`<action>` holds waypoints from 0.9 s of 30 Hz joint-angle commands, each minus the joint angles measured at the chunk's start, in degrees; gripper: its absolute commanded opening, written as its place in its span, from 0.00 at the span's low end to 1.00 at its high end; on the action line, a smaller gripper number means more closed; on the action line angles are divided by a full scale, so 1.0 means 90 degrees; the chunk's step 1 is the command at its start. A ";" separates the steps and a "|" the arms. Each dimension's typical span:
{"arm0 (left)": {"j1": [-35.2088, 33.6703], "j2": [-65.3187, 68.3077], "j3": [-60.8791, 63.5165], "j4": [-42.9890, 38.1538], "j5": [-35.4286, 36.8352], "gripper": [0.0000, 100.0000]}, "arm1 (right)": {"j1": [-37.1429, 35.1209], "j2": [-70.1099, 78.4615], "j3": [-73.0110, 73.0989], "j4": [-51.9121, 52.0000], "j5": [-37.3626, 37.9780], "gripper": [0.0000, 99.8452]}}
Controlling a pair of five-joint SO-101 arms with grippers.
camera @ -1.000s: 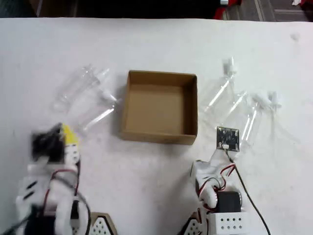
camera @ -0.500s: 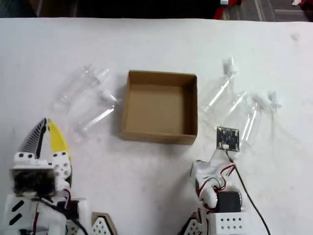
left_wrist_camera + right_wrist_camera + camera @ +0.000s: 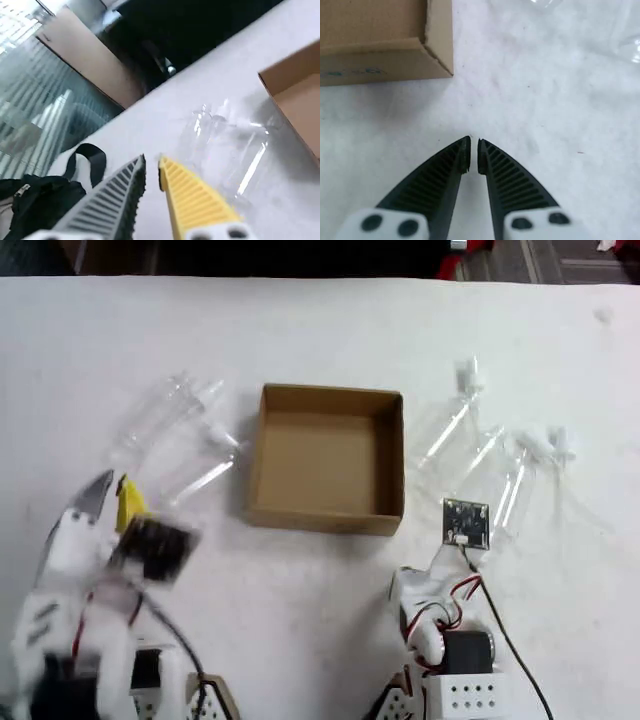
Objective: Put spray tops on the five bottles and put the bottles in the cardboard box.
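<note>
Bottles [image 3: 160, 435] lie loose beside the cardboard box [image 3: 325, 519], apparently untopped, none packed; left gripper [image 3: 151, 165] and right gripper [image 3: 474, 155] are both nearly closed, holding nothing

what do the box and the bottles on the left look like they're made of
Cardboard box: plain brown cardboard with a matte finish; the flat folded walls and dull, even brown surface point to it.
Bottles: most likely clear plastic with a glossy finish; the white table shows through them and they carry bright streaks of glare. Glass cannot be ruled out by look alone.
</note>
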 commanded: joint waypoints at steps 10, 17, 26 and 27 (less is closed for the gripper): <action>0.0747 0.7692 -0.5509 0.2286 -0.0176 0.06 | 0.0034 -0.0024 0.0059 0.0034 -0.0059 0.01; 0.1294 1.0720 -0.8869 0.2862 -0.0176 0.06 | 0.0034 -0.0024 0.0059 0.0034 -0.0059 0.01; 0.1001 1.4344 -1.2562 0.2823 -0.0147 0.18 | 0.0024 -0.0024 0.0059 0.0034 -0.0059 0.01; 0.0952 1.4755 -1.3011 0.2823 -0.0166 0.18 | 0.0024 -0.0024 0.0059 0.0034 -0.0059 0.01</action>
